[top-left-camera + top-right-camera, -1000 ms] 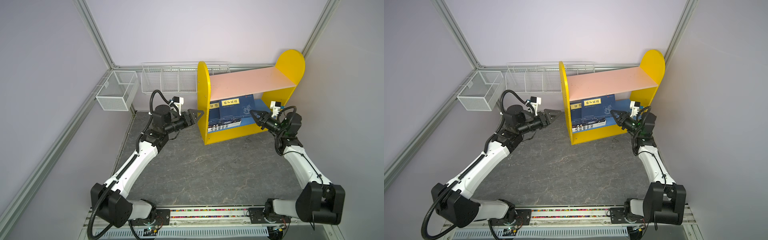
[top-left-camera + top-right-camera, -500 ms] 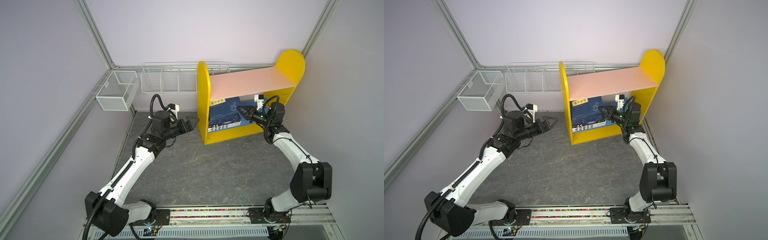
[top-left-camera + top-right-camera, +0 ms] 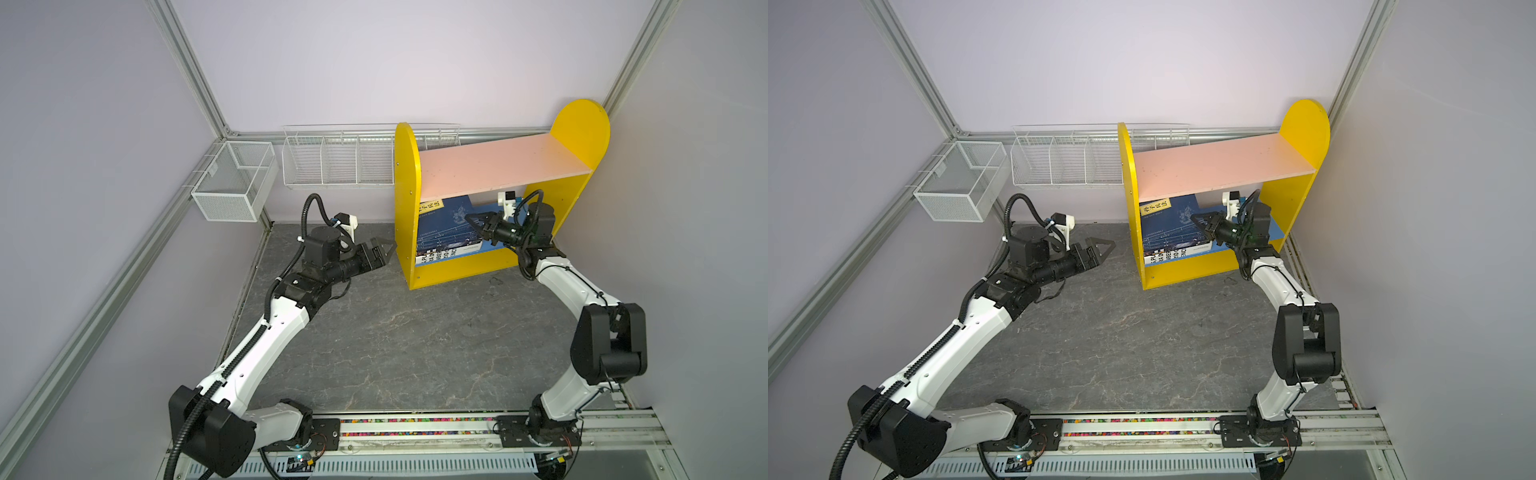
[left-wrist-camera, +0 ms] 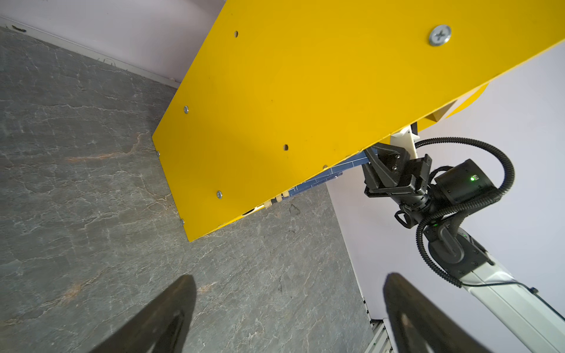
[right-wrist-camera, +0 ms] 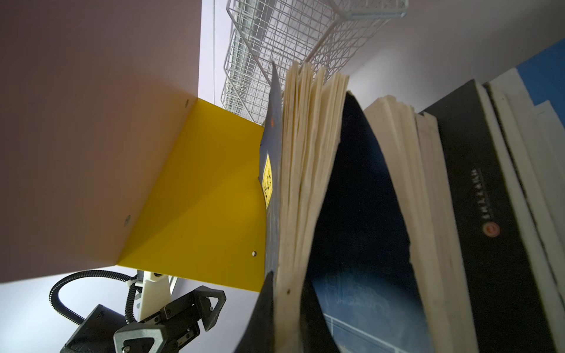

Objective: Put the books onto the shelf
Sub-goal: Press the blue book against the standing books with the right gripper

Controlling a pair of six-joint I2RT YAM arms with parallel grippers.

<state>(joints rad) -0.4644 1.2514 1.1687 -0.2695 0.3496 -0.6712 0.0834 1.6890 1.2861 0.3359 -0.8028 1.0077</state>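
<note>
Inside one shelf (image 3: 405,199), right end effector (image 3: 470,219) clamping one book (image 3: 446,220), left end effector (image 3: 385,248) splayed.

- Small two-tier shelf (image 3: 405,199) with yellow round-topped side panels, a pink upper board (image 3: 498,166) and a blue lower board (image 3: 1277,228). It stands upright at the back right of the scene, open front turned inward.
- Stack of books (image 3: 444,245) lying flat on the blue lower board, set against the shelf's left side panel.
- Top navy paperback (image 3: 451,214) with a yellow title label, tilted, with one edge lifted off the stack and its cream pages fanned. That edge is pinched in the right gripper (image 5: 284,318).
- Second navy paperback (image 5: 351,189) beneath it, a gap between the two.
- Black-covered paperback (image 5: 477,198) lower in the stack.
- Large white-and-blue book (image 3: 436,258) with black lettering, lowest in view.
</note>
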